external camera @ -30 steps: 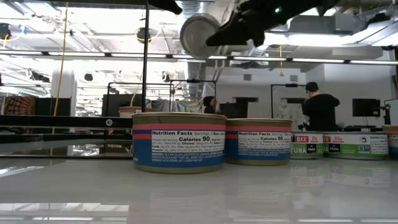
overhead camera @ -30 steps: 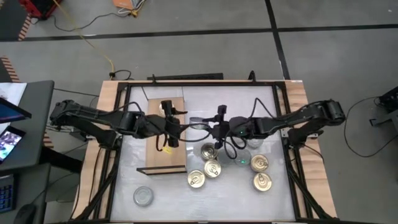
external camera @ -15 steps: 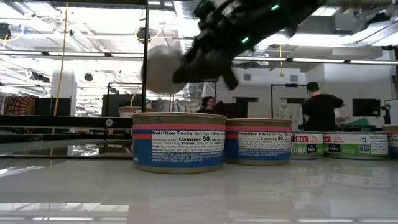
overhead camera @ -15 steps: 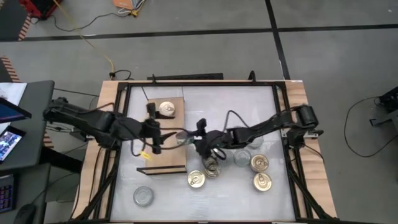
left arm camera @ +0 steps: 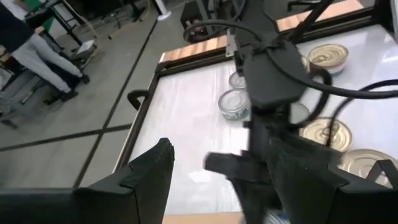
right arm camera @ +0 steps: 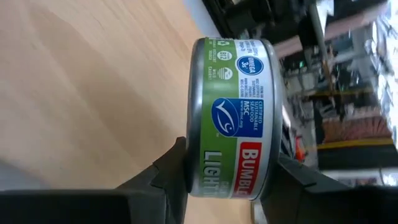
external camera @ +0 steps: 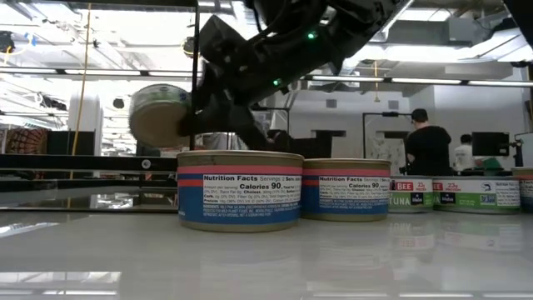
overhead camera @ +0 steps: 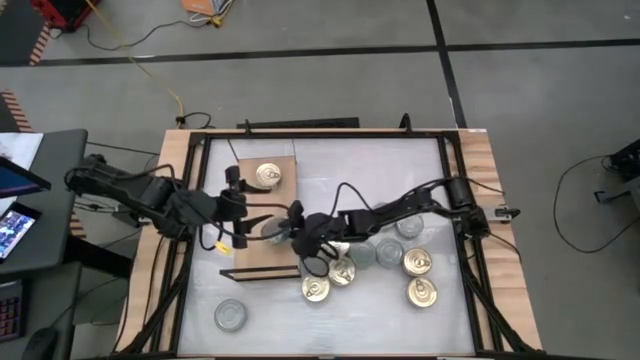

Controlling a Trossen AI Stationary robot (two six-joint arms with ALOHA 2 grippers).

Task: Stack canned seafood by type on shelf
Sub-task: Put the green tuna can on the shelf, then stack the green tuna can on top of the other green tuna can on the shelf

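Observation:
The shelf (overhead camera: 262,258), a tan board, lies at the table's left middle. One gold-topped tin (overhead camera: 267,175) sits on its far end. My right gripper (overhead camera: 288,228) reaches in from the right and is shut on a green-labelled tin (right arm camera: 231,118), held over the board (right arm camera: 74,93). The low view shows that tin (external camera: 158,114) in the air, tilted. My left gripper (overhead camera: 250,218) stands open over the board's left part, with nothing between its fingers. More gold-topped and silver-topped tins lie on the white tabletop to the right. My right gripper pinches the green-labelled tin between its two fingers, one finger (right arm camera: 176,167) on each flat end (right arm camera: 198,163). It comes slanting down from the table's right side. The tin is lifted clear above the shelf, turned nearly flat with one flat end facing up.
Two blue-labelled tins (external camera: 240,190) (external camera: 346,190) stand near the low camera. Gold-topped tins (overhead camera: 316,290) (overhead camera: 420,292) and silver-topped ones (overhead camera: 410,225) crowd the table's right middle; one silver tin (overhead camera: 230,316) sits near the front left. A black frame (overhead camera: 195,180) rims the table.
My right gripper has carried the tin toward the table's left edge and down, from over the loose tins to over the shelf, rolling so the tin is now nearly flat. My left gripper has drawn back toward the left edge, uncovering the gold-topped tin on the shelf.

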